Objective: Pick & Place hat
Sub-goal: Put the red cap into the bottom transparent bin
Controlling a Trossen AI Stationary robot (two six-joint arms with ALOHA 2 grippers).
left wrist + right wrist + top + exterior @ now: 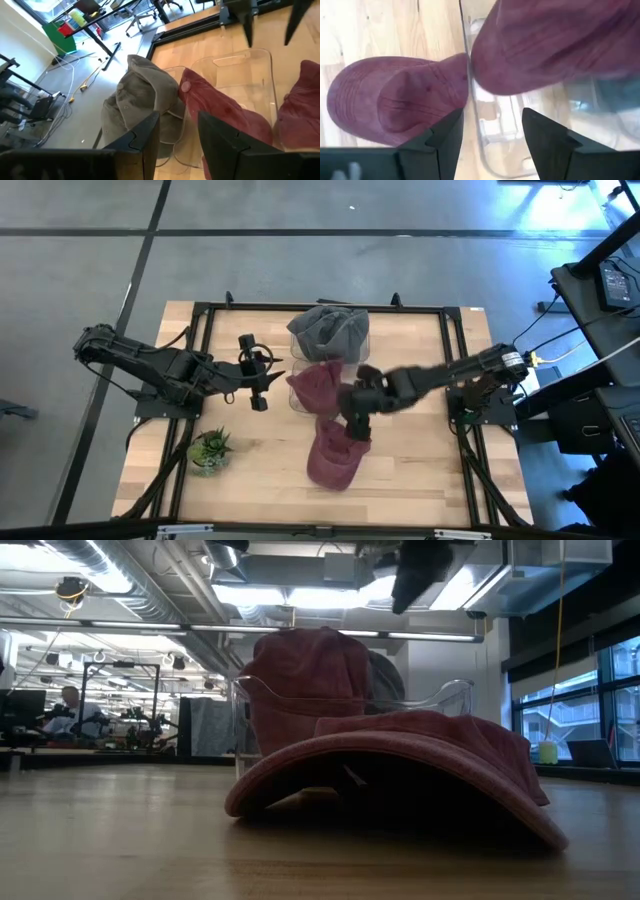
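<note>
A maroon cap (334, 458) lies crown up on the table near its near edge, resting on its brim (400, 765) and rim. A second maroon hat (317, 385) sits in a clear plastic holder (440, 700) at mid-table. A grey hat (330, 330) sits in another clear holder behind it. My right gripper (355, 420) hangs open above the gap between the table cap (395, 100) and the held maroon hat (555, 40), touching neither. My left gripper (262, 380) is open at the left of the holders, facing the grey hat (140, 105).
A small potted plant (210, 450) stands at the table's near left. A black metal frame (320, 307) runs around the table top. Bare wood (420, 470) lies to the right of the table cap. The room with desks shows beyond the table.
</note>
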